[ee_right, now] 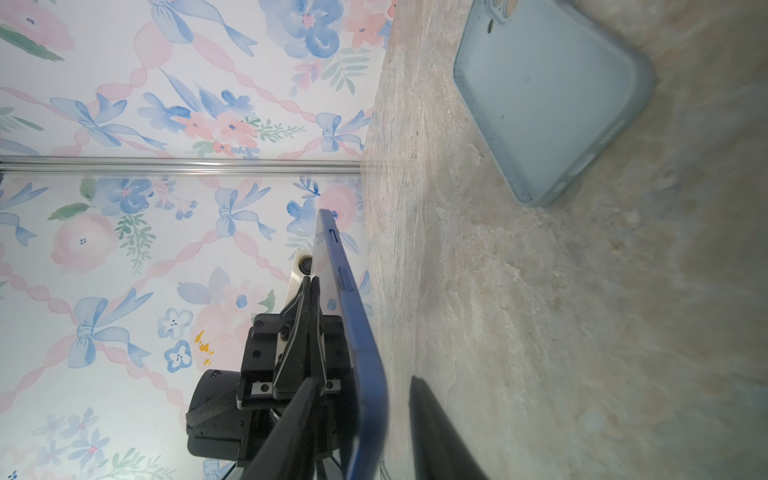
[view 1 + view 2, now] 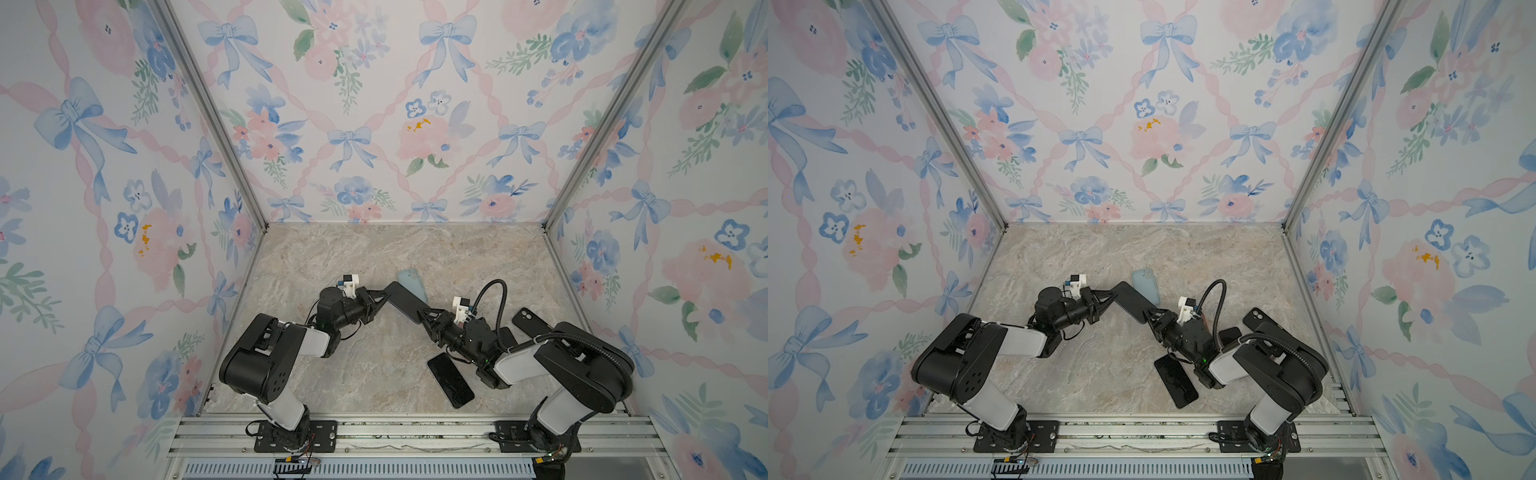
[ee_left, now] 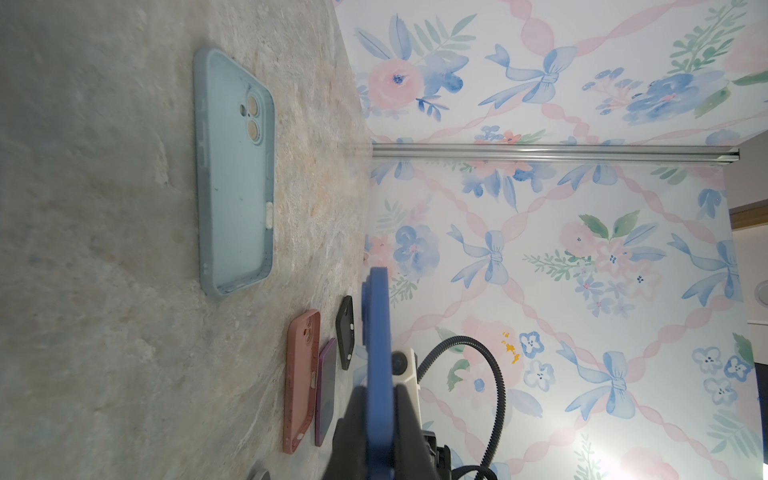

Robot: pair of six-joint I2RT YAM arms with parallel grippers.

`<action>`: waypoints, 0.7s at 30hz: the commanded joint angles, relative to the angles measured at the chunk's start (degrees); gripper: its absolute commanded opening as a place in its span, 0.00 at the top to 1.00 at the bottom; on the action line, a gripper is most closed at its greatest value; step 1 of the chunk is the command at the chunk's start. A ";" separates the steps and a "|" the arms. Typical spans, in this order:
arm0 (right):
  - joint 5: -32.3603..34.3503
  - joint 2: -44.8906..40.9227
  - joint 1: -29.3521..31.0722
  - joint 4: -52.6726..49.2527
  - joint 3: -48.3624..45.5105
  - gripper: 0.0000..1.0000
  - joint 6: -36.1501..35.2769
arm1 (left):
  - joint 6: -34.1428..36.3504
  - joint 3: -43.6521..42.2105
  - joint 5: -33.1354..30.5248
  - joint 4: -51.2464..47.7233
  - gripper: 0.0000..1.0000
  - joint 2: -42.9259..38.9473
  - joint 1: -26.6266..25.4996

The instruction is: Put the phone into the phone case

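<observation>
Two hands on one phone right now. The blue phone (image 2: pixel 403 301) is up off the bench (image 2: pixel 332 257), hanging roughly mid-scene between the arms, dark in both top views (image 2: pixel 1133 301).

The left hand (image 2: pixel 384 293) is clamped tight on the phone's far-left end. You can see its fingers (image 3: pixel 353 407) pinching the blue body (image 3: pixel 378 332) in the left wrist view.

The right hand (image 2: pixel 422 312) is at the opposite, near-right end. In the right wrist view its jaws sit on either side of the phone (image 1: pixel 353 316), with a clear gap on at least the bench side. So that hand (image 1: pixel 362 380) is spread around the phone, not squeezing it.

The light blue phone case (image 2: pixel 412 282) lies flat on the bench, open side up, camera cutouts at its far end. It's just on the far side of the phone, and in both top views the phone covers its near edge (image 2: pixel 1146 284). The wrist views show the case is empty and that the phone is above it, not touching (image 3: pixel 235 174).

Other stuff on the bench:
- a black phone (image 2: pixel 451 380) lying near, beside the right arm
- a black case (image 2: pixel 530 322) off to the right
- a pink case (image 3: pixel 301 382) with a purple phone (image 3: pixel 326 390) right next to it, only clear from the left wrist
</observation>
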 commanded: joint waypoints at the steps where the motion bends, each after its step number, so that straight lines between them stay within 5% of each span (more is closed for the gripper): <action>1: 1.27 0.36 -0.35 4.67 -0.94 0.63 -0.23 | -1.16 0.70 -0.13 4.77 1.00 -0.04 -0.51; 14: 1.90 -6.90 -0.11 -4.65 -0.25 0.79 -4.02 | -0.58 0.26 0.00 5.03 0.99 -0.33 -0.78; 21: 1.11 -7.69 -0.10 -5.86 0.68 0.90 -4.77 | 0.87 1.18 -0.12 4.98 0.77 0.74 -1.70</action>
